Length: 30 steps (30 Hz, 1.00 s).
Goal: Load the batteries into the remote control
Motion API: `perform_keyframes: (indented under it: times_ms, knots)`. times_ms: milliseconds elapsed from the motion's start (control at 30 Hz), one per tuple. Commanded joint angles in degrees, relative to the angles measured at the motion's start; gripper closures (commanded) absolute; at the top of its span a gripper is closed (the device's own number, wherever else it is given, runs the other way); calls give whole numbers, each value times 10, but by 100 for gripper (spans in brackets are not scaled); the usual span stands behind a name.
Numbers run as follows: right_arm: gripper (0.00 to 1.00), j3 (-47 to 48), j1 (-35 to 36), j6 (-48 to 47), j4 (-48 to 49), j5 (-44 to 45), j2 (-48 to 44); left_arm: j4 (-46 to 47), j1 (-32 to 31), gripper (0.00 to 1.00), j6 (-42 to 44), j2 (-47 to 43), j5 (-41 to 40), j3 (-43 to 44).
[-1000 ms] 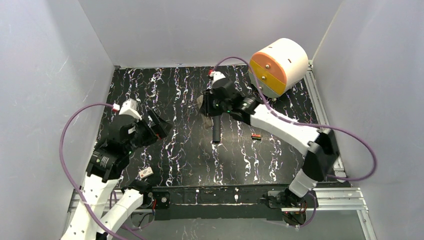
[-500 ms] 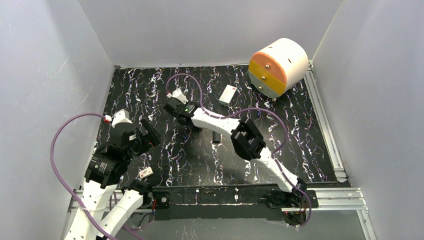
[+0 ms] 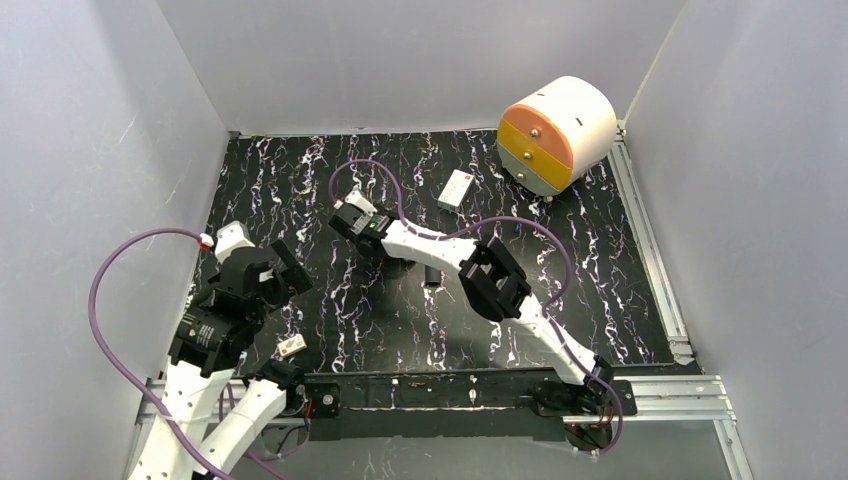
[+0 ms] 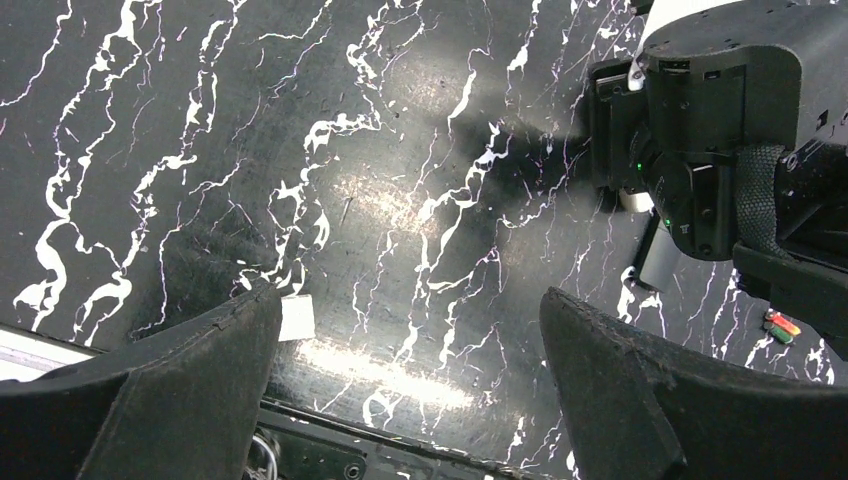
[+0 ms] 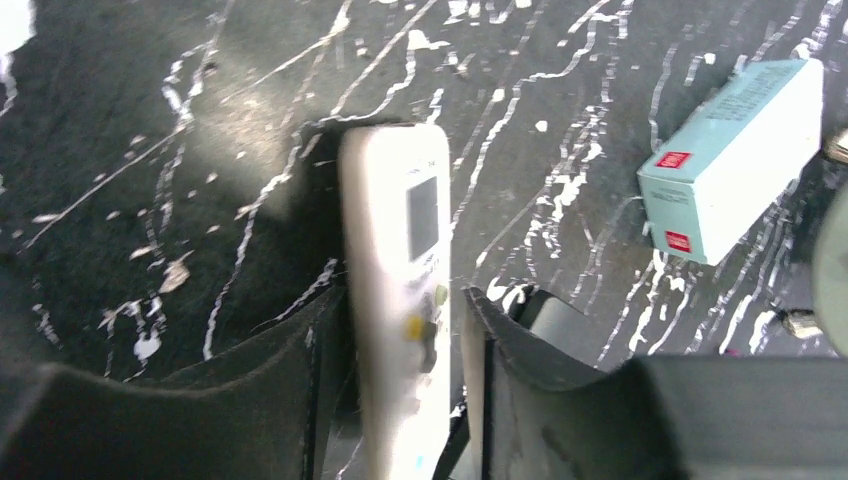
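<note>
Remote control point(image 5: 398, 210) sits mid-frame in the right wrist view, between the right end effector's point(image 5: 400, 300) fingers; whether they clamp it is unclear. Left end effector point(image 4: 408, 300) gapes wide above the table point(image 4: 200, 150), batteries point(image 4: 780, 326) at its view's right edge.

The table top point(image 3: 300, 180) is black with irregular white veining in a marble pattern. The remote control point(image 5: 395, 300) is white, with a grey screen and a yellow button. The box point(image 5: 735, 160) is pale bluish-white with two red marks. The drawer unit point(image 3: 557, 130) is white, fronted orange, yellow and grey. The cables point(image 3: 150, 232) are purple. The batteries point(image 4: 781, 326) are green and red.
</note>
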Motion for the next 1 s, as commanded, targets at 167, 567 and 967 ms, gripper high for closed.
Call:
perform_keyframes:
  times_ms: [167, 567, 967]
  knots:
    - [30, -37, -7, 56, 33, -159, -129, 16, 0, 2, 28, 17, -9, 24]
    - [21, -443, -91, 231, 180, -236, -421, 50, 0, 1, 18, 10, 29, 0]
    - [27, -405, -109, 290, 73, -273, -316, 81, 0, 2, -8, 19, 86, -42]
